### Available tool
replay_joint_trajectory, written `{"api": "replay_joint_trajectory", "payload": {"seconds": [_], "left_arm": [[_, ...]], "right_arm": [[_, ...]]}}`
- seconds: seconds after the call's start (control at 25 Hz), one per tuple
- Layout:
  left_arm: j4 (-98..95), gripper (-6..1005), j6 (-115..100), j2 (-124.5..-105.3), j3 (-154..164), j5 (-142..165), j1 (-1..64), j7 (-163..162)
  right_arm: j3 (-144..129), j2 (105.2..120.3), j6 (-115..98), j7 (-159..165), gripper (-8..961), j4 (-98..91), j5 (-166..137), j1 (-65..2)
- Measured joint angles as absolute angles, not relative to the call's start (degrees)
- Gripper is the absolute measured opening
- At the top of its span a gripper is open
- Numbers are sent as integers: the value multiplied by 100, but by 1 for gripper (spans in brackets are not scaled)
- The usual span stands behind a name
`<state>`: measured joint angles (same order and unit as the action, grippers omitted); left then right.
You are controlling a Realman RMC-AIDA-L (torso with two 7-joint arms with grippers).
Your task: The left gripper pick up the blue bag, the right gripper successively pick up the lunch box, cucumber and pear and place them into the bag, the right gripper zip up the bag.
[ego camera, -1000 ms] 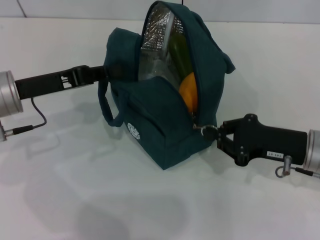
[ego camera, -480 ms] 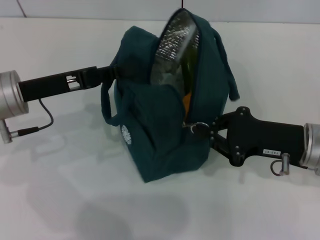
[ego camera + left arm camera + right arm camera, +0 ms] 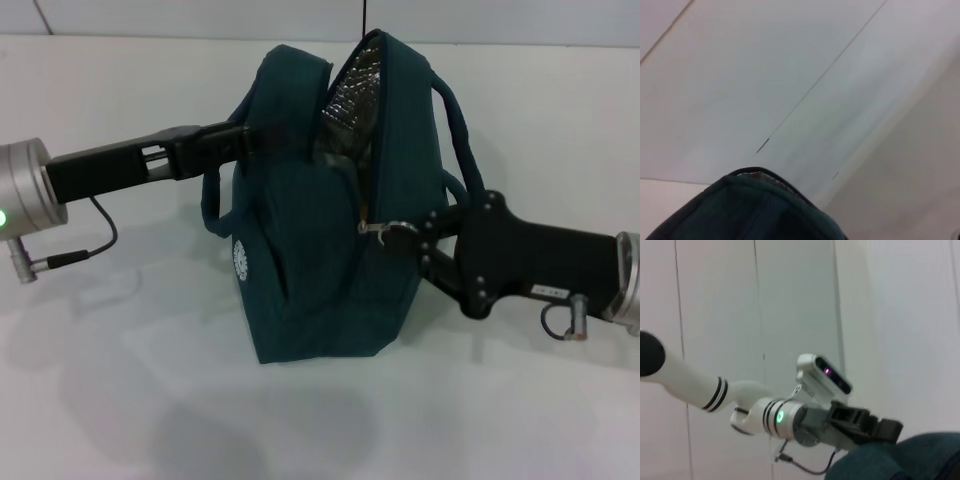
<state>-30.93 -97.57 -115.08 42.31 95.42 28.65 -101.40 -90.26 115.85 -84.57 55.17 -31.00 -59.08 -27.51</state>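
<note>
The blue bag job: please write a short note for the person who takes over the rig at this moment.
Left end effector: shut on the blue bag, holding its upper left side.
Right end effector: shut on the zipper pull on the bag's front.
Silver lining shows through the top opening; the contents cannot be seen now.
Done: zipper closed on the lower part.
Left: run the zipper over the top.

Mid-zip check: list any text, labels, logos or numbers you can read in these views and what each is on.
No text is legible.
Small white label on the right gripper's black body: print too small to read.
Round white emblem on the side of the dark blue fabric bag: a pattern; no letters discernible.
Left gripper, holding the bag: no visible markings.
</note>
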Motion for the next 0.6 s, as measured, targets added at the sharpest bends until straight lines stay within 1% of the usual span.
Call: {"api": "replay_joint_trajectory", "payload": {"seconds": [0.2,0.4,0.6], "left_arm": [[-3086,509,-9766,-11527,4270,9566,2923,-9996],[-3084,738,-9858,-11568,4271,9527,2934,-9744],[-3075,756,-10032,-11592,4238,9486,2965,-9477]], "right_arm": [[-9018,11590,-8512,5255,15,-3043,-5448,-2709],[-9047,11596,-8577,5159,15,-2949,-5248,-2724],[-9078,11599,-8589,5151,15,-2716,-5258,-2871]]}}
